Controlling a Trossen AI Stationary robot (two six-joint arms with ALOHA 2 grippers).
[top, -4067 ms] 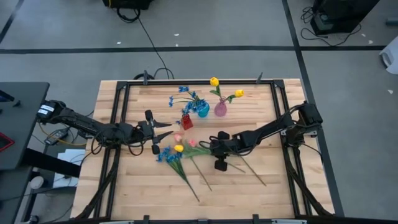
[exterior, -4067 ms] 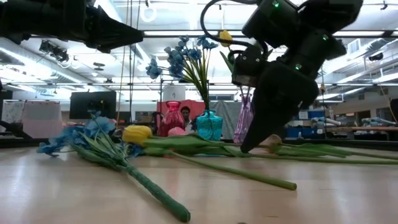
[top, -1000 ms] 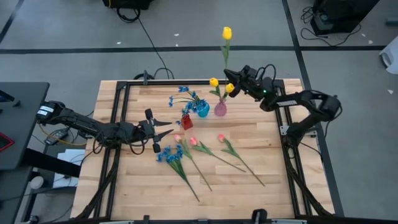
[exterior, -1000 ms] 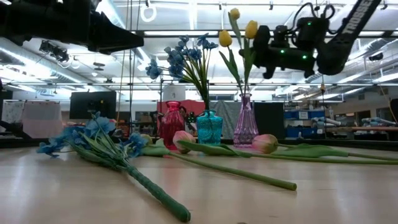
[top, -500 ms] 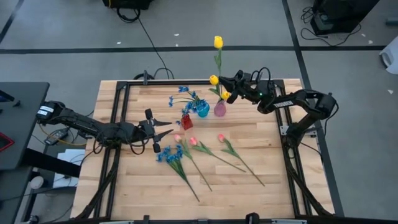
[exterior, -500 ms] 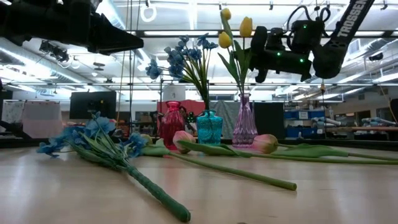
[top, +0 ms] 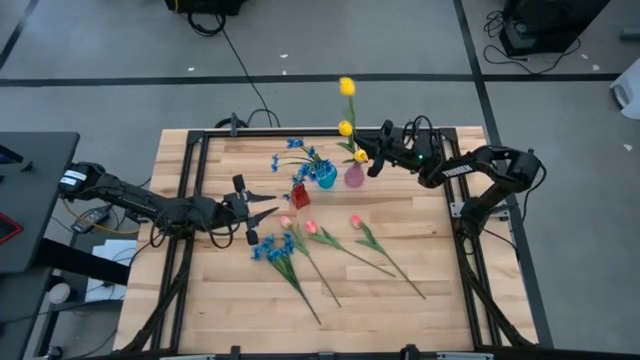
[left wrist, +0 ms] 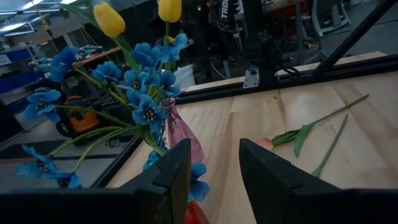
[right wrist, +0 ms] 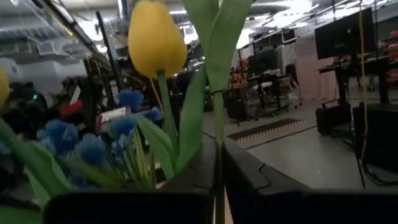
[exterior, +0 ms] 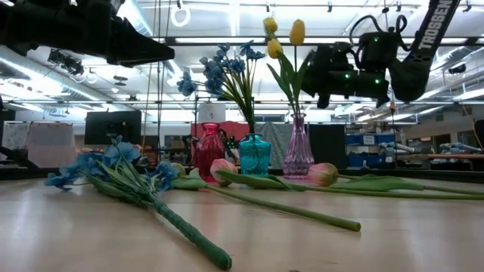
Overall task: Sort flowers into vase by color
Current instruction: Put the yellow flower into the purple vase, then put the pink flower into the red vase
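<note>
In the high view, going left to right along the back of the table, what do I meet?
Red vase → teal vase with blue blossoms → pink vase with yellow tulips → right gripper, shut on a tulip stem.

Even, bright overhead light fills the high view, leaving only faint, soft shadows on the wooden table [top: 400, 300]. In the low view, long ceiling light strips [exterior: 227, 41] glare behind the scene, so the left arm [exterior: 83, 30] reads as a near-black silhouette, and the near table surface is soft and out of focus. The right wrist view is backlit and hazy, with the nearest yellow tulip [right wrist: 157, 38] and its leaves blurred, while the left wrist view is sharper on the blue blossoms [left wrist: 146, 81] than on the dim room behind.
</note>
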